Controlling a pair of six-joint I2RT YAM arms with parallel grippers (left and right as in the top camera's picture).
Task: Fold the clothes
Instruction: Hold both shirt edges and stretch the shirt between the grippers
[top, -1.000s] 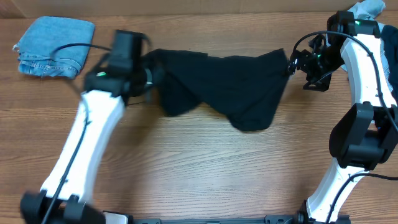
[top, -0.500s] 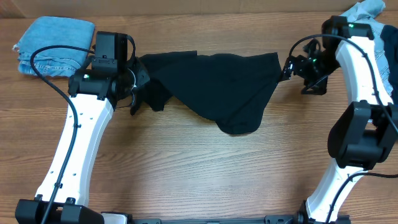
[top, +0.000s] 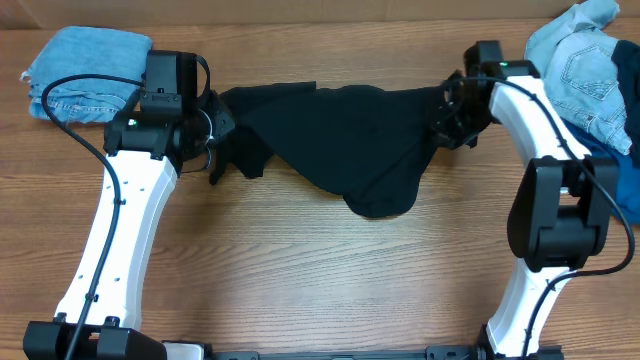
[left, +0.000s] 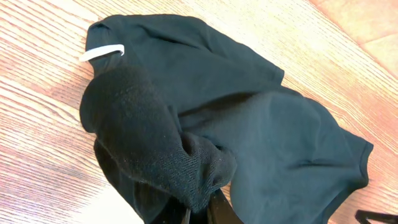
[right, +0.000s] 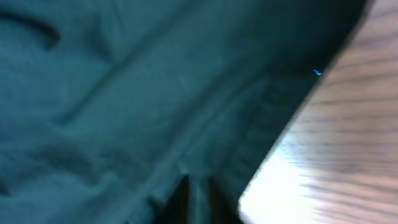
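Observation:
The black T-shirt (top: 350, 140) lies crumpled across the far middle of the table, pulled out between both arms. My left gripper (top: 213, 150) is shut on a bunched fold at its left end. In the left wrist view the fold (left: 155, 149) humps over the jaws of that gripper (left: 202, 211), and a small white tag (left: 102, 53) shows at the shirt's far edge. My right gripper (top: 447, 125) is at the shirt's right edge. The blurred right wrist view shows this gripper (right: 196, 199) closed on dark fabric (right: 124, 93) beside bare wood.
A folded light-blue denim piece (top: 85, 65) sits at the far left corner. A loose denim heap (top: 585, 60) lies at the far right, with a royal-blue garment (top: 625, 170) below it. The wooden table (top: 300, 280) stretches toward the front.
My right gripper has moved left onto the shirt's right edge and shut on it. The left arm drew the shirt's left end leftward, then held still.

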